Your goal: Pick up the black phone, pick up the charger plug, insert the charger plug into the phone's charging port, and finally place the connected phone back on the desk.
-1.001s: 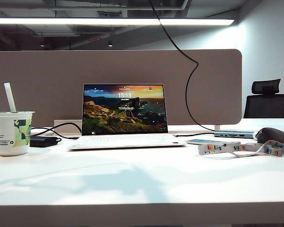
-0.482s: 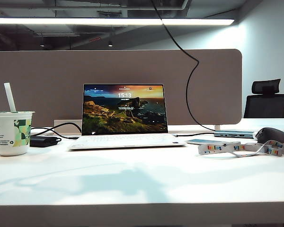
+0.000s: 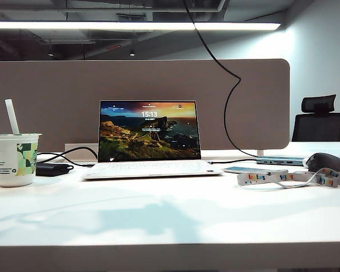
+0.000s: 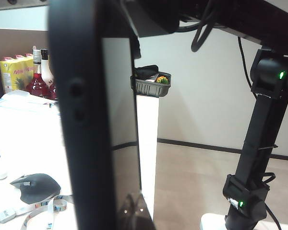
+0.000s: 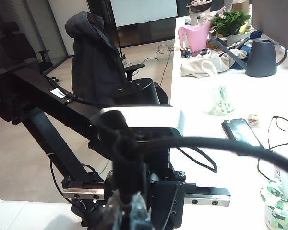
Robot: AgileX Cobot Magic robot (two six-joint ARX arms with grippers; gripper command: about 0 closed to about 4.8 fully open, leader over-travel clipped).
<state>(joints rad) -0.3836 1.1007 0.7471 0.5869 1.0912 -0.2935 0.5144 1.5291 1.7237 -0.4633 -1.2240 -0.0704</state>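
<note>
The left tool (image 4: 81, 143) is clamped on the black phone (image 4: 119, 143), held upright well above the counter (image 3: 170, 226). The right tool is closed, apparently on the plug end of the cable (image 5: 221, 143), though the plug itself can't be made out. The step in hand looks like insertion: hold the phone steady, square the plug to the port on the short edge, push straight, and leave slack in the cable.
</note>
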